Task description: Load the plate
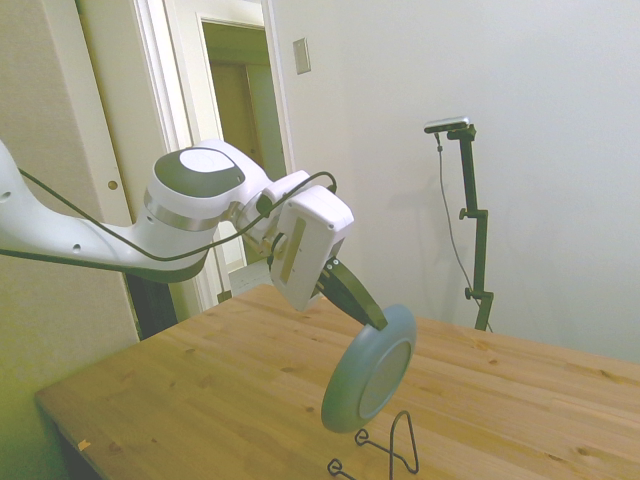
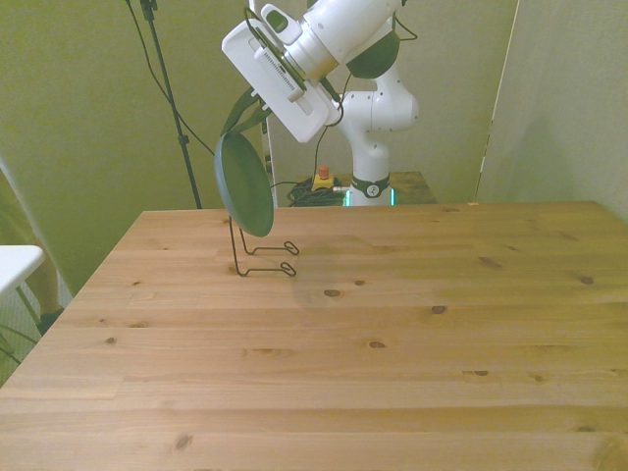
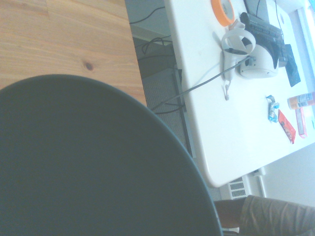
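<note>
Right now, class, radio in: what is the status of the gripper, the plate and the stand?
Gripper shut on plate rim. Plate on edge, airborne, just above wire stand. Stand bare, not yet loaded. Nothing in the way.

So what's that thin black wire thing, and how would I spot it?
Start at the wooden table and look toward the front view's left, near the far edge. There, just below the grey-teal plate held up in the arm's jaws, stands the wire stand. It alone is bare black wire, an upright loop on two small feet.
</note>
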`<state>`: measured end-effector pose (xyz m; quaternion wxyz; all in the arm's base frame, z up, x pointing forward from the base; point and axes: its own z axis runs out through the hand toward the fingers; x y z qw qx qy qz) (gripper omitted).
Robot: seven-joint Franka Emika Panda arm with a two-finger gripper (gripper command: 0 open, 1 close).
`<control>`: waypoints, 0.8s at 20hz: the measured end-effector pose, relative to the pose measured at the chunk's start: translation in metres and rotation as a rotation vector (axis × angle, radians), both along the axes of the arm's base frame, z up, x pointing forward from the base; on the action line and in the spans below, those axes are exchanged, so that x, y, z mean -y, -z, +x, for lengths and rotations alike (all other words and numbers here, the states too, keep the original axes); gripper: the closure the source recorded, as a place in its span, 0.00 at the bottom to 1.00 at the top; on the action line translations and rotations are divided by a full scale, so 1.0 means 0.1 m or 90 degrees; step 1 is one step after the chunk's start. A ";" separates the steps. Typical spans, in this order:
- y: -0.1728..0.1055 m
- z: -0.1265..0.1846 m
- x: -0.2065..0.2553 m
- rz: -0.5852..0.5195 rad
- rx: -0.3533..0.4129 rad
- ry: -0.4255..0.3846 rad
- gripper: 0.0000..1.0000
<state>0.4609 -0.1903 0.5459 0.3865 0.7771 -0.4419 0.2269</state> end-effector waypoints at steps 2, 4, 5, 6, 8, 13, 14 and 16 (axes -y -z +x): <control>0.05 0.06 -0.04 -0.010 -0.009 0.002 1.00; 0.08 0.08 -0.07 -0.017 -0.016 0.004 1.00; 0.08 0.08 -0.08 -0.020 -0.019 0.005 1.00; 0.09 0.08 -0.09 -0.023 -0.023 0.007 1.00; 0.10 0.07 -0.09 -0.026 -0.028 0.010 1.00; 0.19 0.07 -0.09 -0.035 -0.042 0.012 1.00; 0.23 0.07 -0.10 -0.034 -0.046 0.013 1.00; 0.30 0.07 -0.11 -0.033 -0.051 0.013 1.00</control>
